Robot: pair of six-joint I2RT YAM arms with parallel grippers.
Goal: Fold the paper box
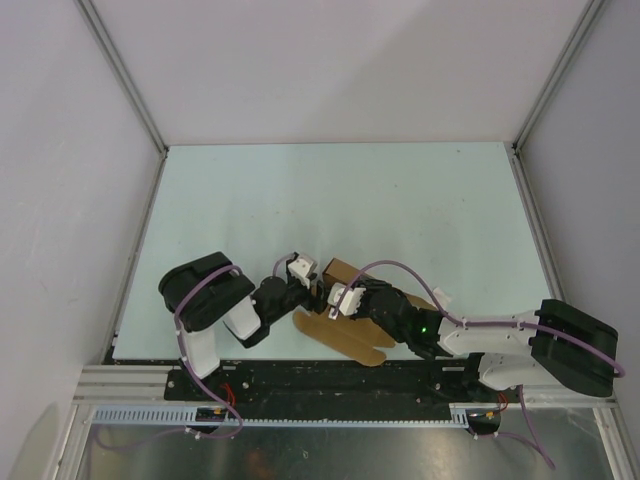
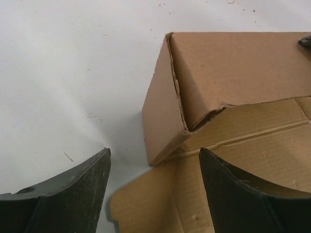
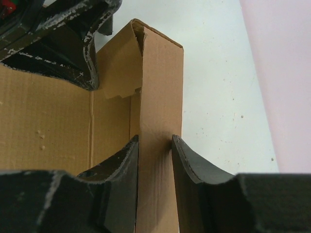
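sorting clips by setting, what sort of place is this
Probably a lab robot cell: plain white partition walls on aluminium posts enclose a pale table, with two arms bolted to a rail at its near edge.

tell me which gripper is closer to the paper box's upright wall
Right. The right gripper clamps the paper box by its upright wall, between its fingers. The left gripper stands open just off the box's folded corner, not gripping it.

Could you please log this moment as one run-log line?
paper box: partly folded, one wall upright | left gripper: open, near box corner | right gripper: pinching upright wall
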